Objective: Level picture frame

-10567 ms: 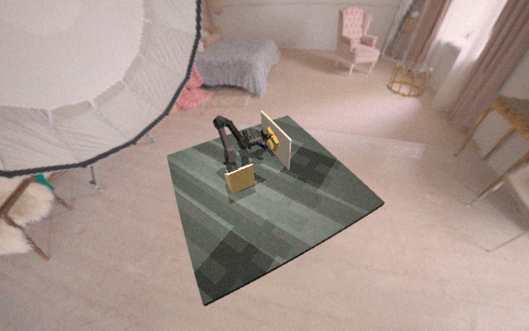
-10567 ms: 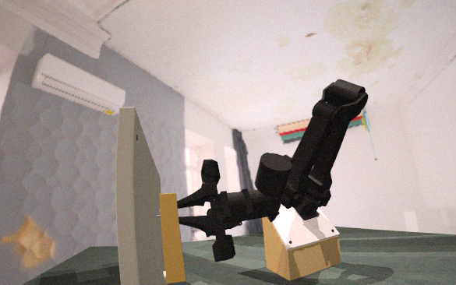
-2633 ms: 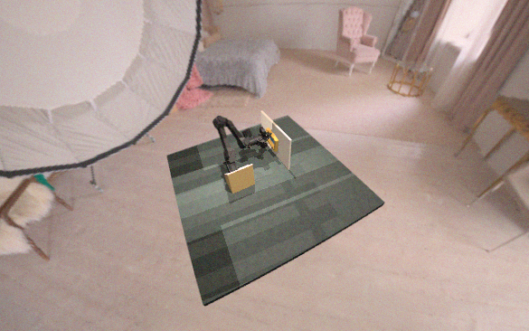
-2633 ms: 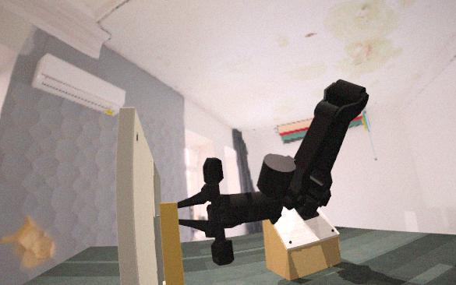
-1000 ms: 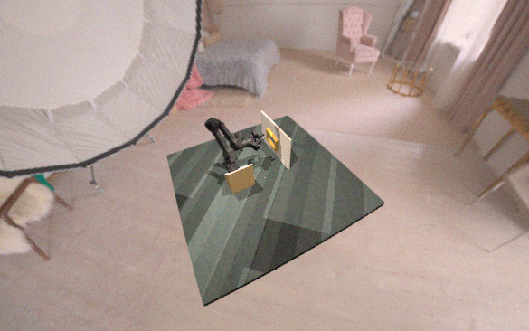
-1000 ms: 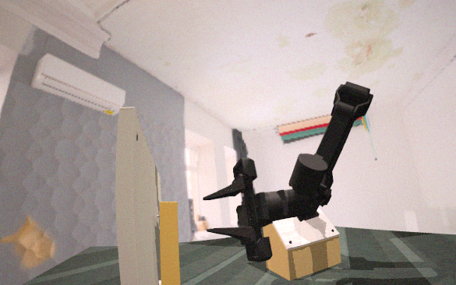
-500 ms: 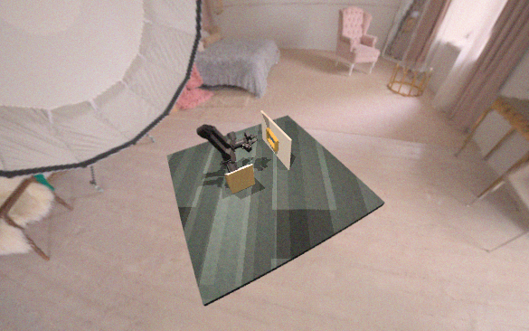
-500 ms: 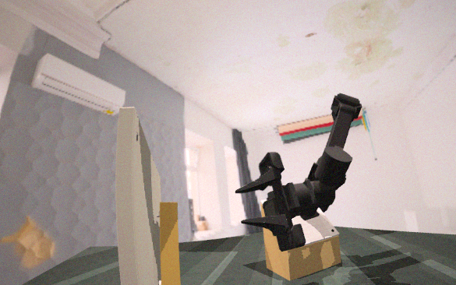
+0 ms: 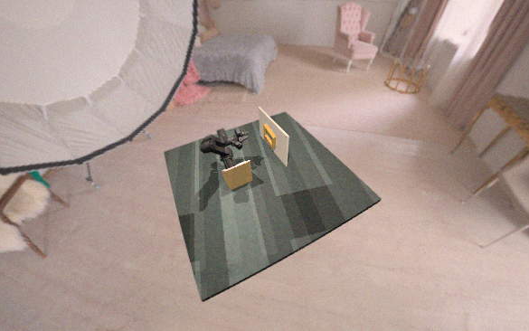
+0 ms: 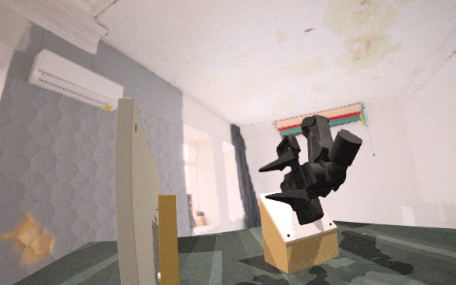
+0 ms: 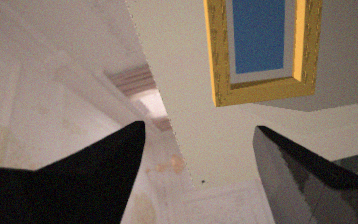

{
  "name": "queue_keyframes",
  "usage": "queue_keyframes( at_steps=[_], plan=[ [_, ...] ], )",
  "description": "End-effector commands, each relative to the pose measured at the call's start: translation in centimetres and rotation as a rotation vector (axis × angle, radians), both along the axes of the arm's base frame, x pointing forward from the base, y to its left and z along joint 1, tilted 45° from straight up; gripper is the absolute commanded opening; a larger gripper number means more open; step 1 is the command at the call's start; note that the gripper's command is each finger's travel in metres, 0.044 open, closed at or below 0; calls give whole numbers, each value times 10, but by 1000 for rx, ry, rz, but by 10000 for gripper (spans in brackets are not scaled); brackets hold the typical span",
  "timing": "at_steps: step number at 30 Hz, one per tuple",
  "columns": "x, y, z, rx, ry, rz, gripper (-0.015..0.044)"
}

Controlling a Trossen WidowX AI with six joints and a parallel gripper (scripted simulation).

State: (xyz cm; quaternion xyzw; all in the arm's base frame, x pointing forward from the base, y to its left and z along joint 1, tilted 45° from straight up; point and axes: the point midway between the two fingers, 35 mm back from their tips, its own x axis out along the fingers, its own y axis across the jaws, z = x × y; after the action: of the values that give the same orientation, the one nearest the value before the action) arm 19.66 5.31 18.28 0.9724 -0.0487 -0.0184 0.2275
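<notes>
The yellow picture frame [image 9: 269, 136] [image 10: 167, 237] [image 11: 265, 93] with a blue picture hangs on the upright cream board [image 9: 282, 148] [image 10: 125, 175] [image 11: 190, 75]. In the wrist view its top is cut off; in the exterior view it shows edge-on, close to the board. I cannot tell for certain whether it is level. The screw's hold and the notched strip are hidden behind it. My gripper [image 9: 244, 138] [image 10: 263, 183] [image 11: 199, 132] is open and empty. It stands well back from the frame, between it and the arm's base, touching nothing.
A tan wedge block [image 9: 238, 176] [image 10: 311, 251] with a white sloping top stands under the arm's base. The striped green table top [image 9: 246, 244] [image 10: 216, 257] lies under the board and the arm. Small dark dots mark the board's corners. Room furniture is far off.
</notes>
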Motion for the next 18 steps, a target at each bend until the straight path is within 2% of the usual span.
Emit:
queue_keyframes(
  at_steps=[1,18],
  plan=[
    [-12,-10,-4,9,-2,-10,260],
    [-13,-11,-5,11,-2,-12,260]
  ],
)
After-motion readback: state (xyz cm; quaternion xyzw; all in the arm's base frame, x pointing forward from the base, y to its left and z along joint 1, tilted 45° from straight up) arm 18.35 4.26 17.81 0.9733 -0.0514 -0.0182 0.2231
